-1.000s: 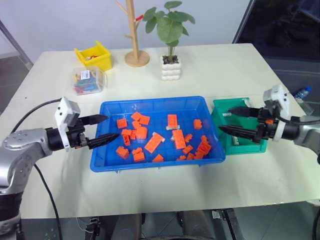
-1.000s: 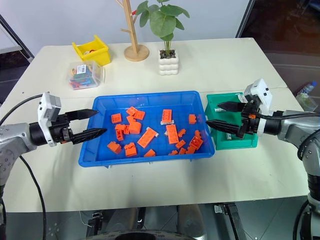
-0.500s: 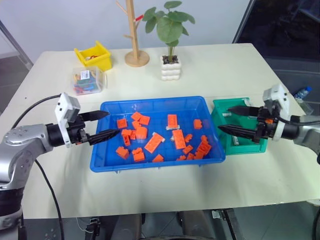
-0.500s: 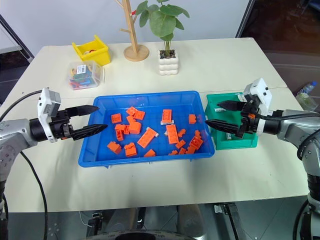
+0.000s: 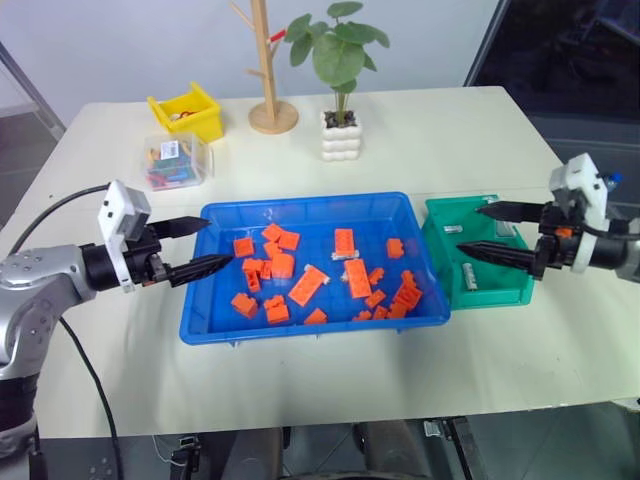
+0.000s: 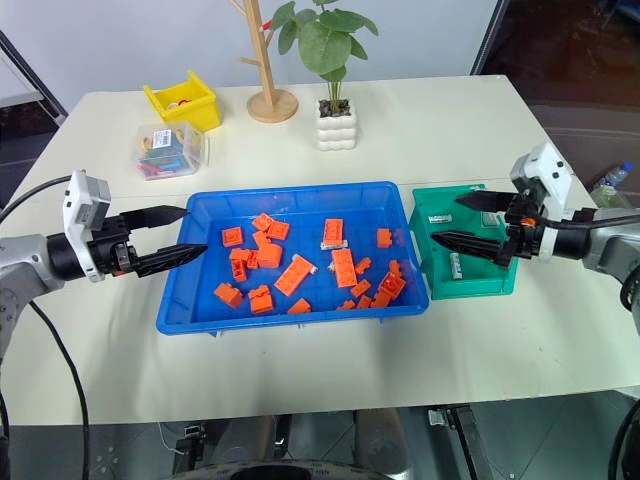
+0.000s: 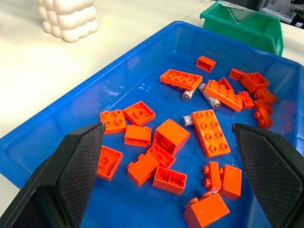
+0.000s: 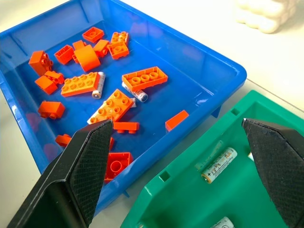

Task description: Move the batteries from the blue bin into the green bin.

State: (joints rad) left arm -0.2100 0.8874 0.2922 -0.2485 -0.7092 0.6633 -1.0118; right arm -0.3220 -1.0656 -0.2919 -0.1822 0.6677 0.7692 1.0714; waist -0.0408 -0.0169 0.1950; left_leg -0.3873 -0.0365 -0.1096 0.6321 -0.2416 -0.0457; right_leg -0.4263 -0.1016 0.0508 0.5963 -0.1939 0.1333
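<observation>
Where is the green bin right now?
In the head views the green bin sits on the table's right side, right beside the blue bin, with the open right gripper over it and batteries lying inside.

Lab or office: plain white table [image 5: 420, 140], sorting bins.

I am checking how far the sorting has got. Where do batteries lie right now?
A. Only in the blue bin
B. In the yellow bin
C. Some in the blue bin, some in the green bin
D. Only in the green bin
C: batteries lie half tucked among the orange blocks in the blue bin, and other batteries already lie on the floor of the green bin.
</observation>
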